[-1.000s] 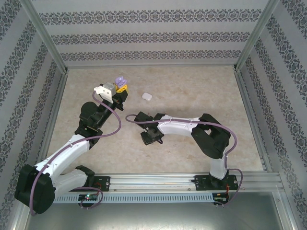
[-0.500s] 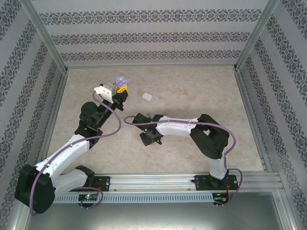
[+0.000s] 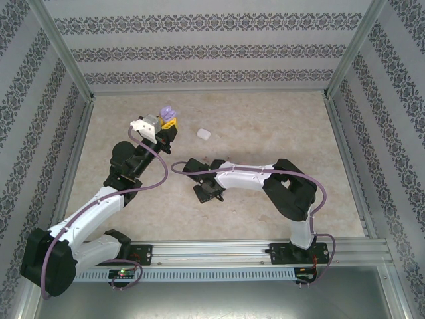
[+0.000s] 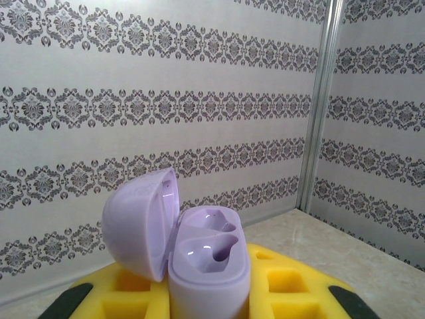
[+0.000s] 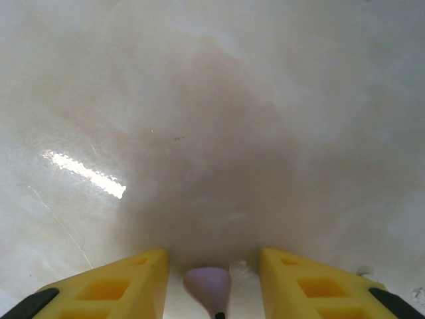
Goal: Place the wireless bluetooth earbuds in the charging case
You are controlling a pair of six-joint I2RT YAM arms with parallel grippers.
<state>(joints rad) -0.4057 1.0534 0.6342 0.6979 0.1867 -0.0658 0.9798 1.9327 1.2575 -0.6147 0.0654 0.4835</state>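
While aloft, left fingers (image 4: 287,282) tight on open charging case (image 4: 207,269); right fingers (image 5: 113,289) low, apart around 1 earbud (image 5: 207,282).

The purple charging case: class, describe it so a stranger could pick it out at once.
Look to the far left of the marbled table, where the left arm ends. The left claw, yellow-fingered, is shut on the purple charging case, holding it upright. Unlike the small white item lying nearby, it is lilac with its lid flipped open.

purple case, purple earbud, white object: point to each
purple case (image 4: 209,269), left wrist view, front of its body
purple earbud (image 5: 207,282), right wrist view, its rounded head
white object (image 3: 203,133), top view, its middle
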